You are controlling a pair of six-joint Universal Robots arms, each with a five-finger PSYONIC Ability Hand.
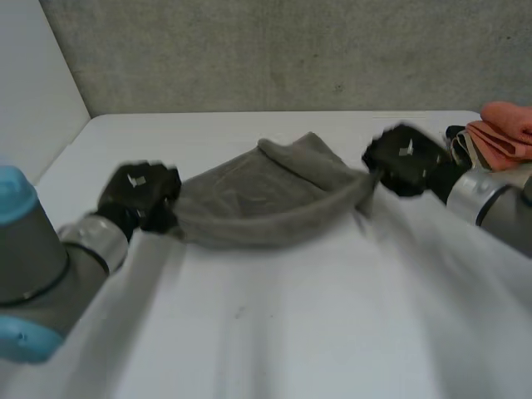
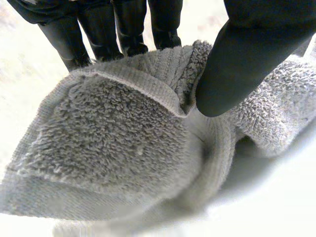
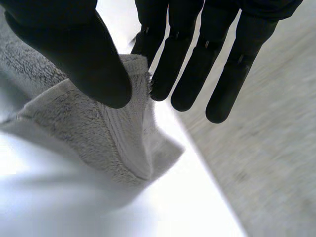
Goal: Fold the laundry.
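Head view shows the grey towel (image 1: 266,195) strung in a sagging band between the two hands. Its middle droops toward the white table (image 1: 274,332), and a bunched hump rises at the towel's twelve o'clock side. The left hand (image 1: 140,198) has the towel's nine o'clock end and the right hand (image 1: 405,160) its three o'clock end, so the cloth lies directly between them, touching both. From the left wrist, the thumb (image 2: 242,59) presses down into the terry against the fingers (image 2: 128,24) behind, clamped on a thick, doubled-looking corner. From the right wrist, the thumb (image 3: 74,54) pinches the hemmed corner against the nearest of the fingers (image 3: 168,59), while the others hang straight and free just beside the cloth. At about two o'clock from the towel, near the table's edge, an orange cloth (image 1: 505,129) sits on a small pile that looks already folded. As I read it, this towel is partway through a fold: gripped at both ends, not yet laid down flat or squared, so smoothing, the remaining folds and stacking are left.
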